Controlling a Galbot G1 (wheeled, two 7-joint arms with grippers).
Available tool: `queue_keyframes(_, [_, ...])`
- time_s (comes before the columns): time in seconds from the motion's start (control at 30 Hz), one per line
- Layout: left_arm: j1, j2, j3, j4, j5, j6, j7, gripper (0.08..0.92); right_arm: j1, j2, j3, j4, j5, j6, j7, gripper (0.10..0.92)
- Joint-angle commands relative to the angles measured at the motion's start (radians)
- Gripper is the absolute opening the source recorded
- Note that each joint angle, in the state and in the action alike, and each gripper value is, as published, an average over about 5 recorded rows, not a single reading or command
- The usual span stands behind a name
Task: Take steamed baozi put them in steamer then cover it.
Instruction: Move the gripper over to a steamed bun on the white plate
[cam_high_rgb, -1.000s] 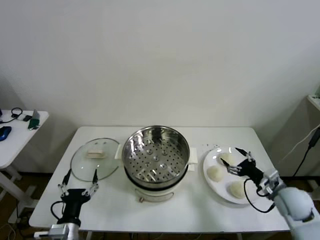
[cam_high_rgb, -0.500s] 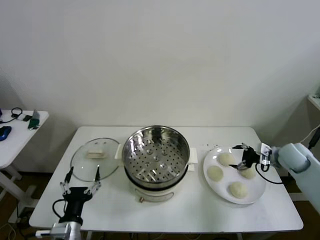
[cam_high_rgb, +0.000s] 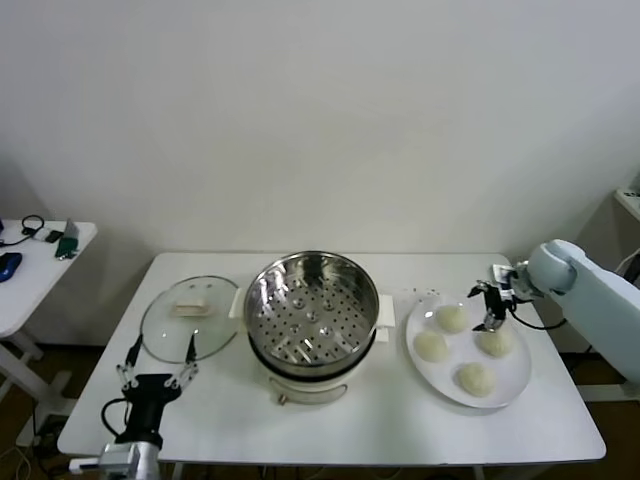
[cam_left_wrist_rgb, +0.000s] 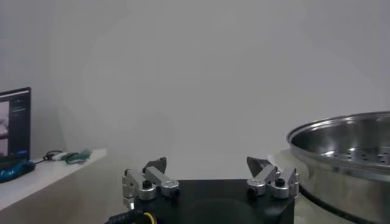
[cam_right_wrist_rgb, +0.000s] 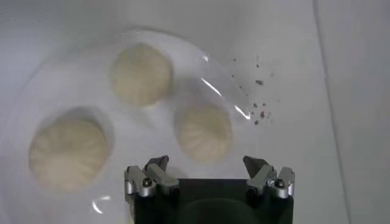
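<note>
Head view: white tabletop carries everything.
Right pincer: spread wide, holding nothing, hanging above the plate's far side between two buns.
Right wrist view: that pincer looks down on a bun below its fingers.
Steamed baozi: four, all on the white plate, right of the steamer.
Steamer: mid-tabletop, uncovered, perforated tray bare.
Cover: flat on the tabletop, left of the steamer.
Left pincer: spread, empty, near the tabletop's front-left corner.

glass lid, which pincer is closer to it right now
Left. The left pincer sits open just in front of the glass lid; the right pincer hangs open over the plate of baozi, beyond the steamer.
</note>
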Motion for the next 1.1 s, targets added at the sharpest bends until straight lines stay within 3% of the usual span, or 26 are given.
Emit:
queue_keyframes(0.03, [0.001, 0.006, -0.002, -0.001, 0.002, 0.006, -0.003, 0.823, 0.125, 0.11, -0.166, -0.12, -0.026, 0.007, -0.033, 0.823])
queue_keyframes(1.1, [0.005, 0.022, -0.017, 0.019, -0.003, 0.002, -0.007, 0.823, 0.064, 0.183, -0.112, -0.201, -0.102, 0.041, -0.029, 0.804])
